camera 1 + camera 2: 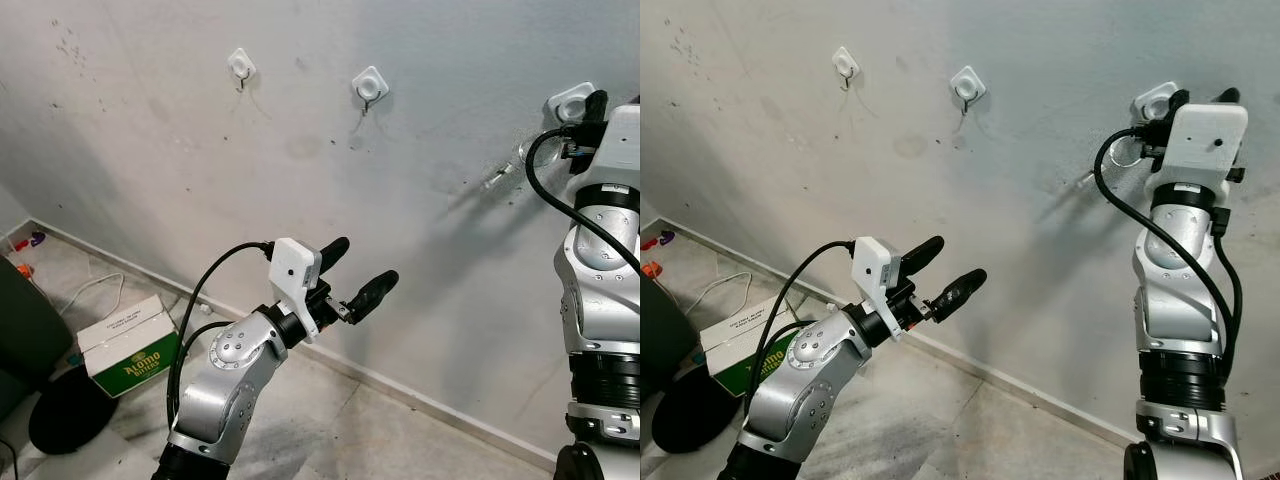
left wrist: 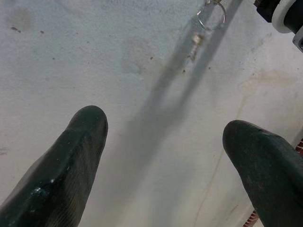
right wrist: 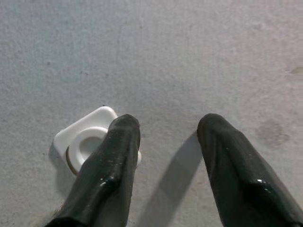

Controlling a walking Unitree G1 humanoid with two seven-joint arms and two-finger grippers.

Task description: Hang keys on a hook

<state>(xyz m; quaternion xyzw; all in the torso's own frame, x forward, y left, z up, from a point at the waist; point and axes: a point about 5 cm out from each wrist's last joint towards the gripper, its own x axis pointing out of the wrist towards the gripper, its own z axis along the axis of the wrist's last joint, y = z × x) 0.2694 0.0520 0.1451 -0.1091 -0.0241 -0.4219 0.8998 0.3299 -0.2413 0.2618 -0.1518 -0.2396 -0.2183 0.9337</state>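
Grey plaster wall (image 1: 150, 120) stood before the robot, scuffed and speckled, meeting a pale tiled floor (image 1: 330, 420) along a low skirting. Three white square hooks were fixed to it in a row: one at far left (image 1: 241, 65), a middle one (image 1: 370, 86), and one at right (image 1: 1156, 101). Down at left on the floor lay a green-and-white carton (image 1: 125, 345) beside a dark round object (image 1: 60, 410), with a white cable (image 1: 95, 290) trailing near the skirting.

Both silver arms were raised. The right gripper (image 3: 165, 137) was up at the right hook, its two black fingers held apart, tips at or very near the plaster — one finger (image 3: 111, 165) lay across the edge of the hook's white plate (image 3: 78, 137). The left gripper (image 1: 352, 272) sat lower and well to the left, pointing at bare wall, its fingers (image 2: 71, 156) likewise spread with nothing between them.

The keys (image 1: 1127, 152) hung against the wall just below and left of the right hook — a thin wire ring with a small key (image 2: 195, 40) dangling under it, beside the right arm's long slanted shadow. Whether the ring actually sat on the hook could not be told
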